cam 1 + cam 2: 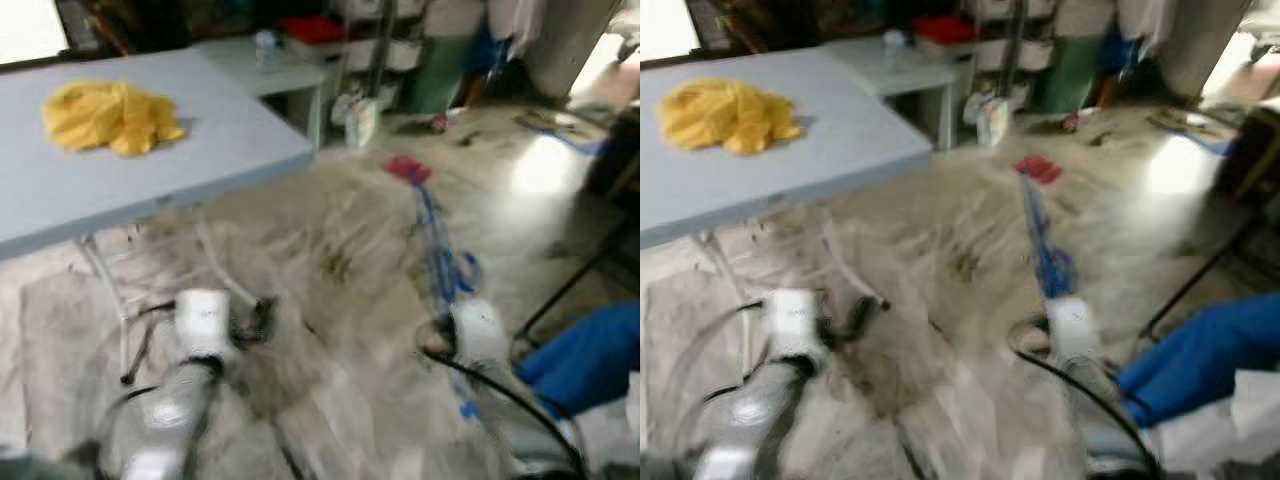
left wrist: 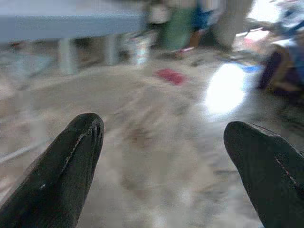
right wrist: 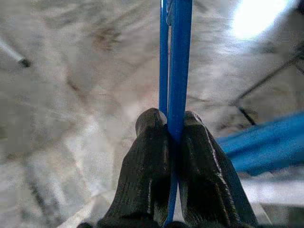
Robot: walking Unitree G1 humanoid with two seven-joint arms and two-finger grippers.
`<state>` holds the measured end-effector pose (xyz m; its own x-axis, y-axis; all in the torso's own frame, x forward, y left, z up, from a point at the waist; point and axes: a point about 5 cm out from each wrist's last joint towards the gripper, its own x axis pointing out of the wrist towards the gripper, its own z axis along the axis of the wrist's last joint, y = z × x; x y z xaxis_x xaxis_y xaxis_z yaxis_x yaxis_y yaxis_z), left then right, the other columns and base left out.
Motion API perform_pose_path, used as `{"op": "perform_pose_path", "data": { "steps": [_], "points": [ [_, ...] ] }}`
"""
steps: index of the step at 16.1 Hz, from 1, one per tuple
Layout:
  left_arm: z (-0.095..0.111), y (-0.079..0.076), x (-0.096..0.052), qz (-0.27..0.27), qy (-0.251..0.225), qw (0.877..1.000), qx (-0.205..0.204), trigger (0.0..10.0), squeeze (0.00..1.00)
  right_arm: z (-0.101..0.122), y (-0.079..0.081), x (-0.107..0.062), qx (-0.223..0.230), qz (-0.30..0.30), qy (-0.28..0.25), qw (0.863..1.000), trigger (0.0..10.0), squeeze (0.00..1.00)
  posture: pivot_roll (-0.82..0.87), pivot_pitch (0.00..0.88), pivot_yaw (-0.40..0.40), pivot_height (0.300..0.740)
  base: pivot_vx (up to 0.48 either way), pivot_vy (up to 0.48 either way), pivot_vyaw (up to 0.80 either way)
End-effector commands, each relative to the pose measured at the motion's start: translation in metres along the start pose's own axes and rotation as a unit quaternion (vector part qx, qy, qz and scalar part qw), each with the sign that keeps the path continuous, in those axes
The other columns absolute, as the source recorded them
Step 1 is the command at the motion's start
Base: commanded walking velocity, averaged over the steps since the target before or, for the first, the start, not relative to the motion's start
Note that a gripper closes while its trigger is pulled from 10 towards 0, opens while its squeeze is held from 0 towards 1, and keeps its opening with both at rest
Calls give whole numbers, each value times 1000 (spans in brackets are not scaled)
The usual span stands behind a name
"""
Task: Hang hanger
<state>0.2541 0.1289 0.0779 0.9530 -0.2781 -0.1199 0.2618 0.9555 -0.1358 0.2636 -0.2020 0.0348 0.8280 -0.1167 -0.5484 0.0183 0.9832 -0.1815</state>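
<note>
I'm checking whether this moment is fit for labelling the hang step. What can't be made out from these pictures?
- The blue plastic hanger, clamped in the right gripper: its hook runs off the right wrist view's top edge; motion blur smears its outline in the eye views.
- Any rail or rack to hang it on: the shelves behind the grey table are too blurred.
- The small red thing on the floor: blurred, unidentifiable.

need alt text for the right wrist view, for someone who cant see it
The right pincer is shut on a blue hanger, its two black fingers pressed on either side of the thin bars, which run away from the camera. Behind is a blurred pale floor with a bright glare patch.
</note>
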Motion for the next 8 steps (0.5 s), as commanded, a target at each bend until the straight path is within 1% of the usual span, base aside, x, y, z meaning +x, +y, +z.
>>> {"op": "perform_pose_path", "data": {
  "steps": [1, 8],
  "points": [
    [3, 9, -4, 9, 0, 1000, 10, 10000, 0, 12, 9, 1, 5, 11, -21, 1000, 10000, 0, 73, 0, -70, 740, 401, 259, -800],
    [0, 5, -4, -7, 11, 1000, 4, 10000, 0, 12, 13, 2, 6, 14, -22, 1000, 10000, 0, 71, 0, -69, 740, 391, 277, -800]
  ]
}}
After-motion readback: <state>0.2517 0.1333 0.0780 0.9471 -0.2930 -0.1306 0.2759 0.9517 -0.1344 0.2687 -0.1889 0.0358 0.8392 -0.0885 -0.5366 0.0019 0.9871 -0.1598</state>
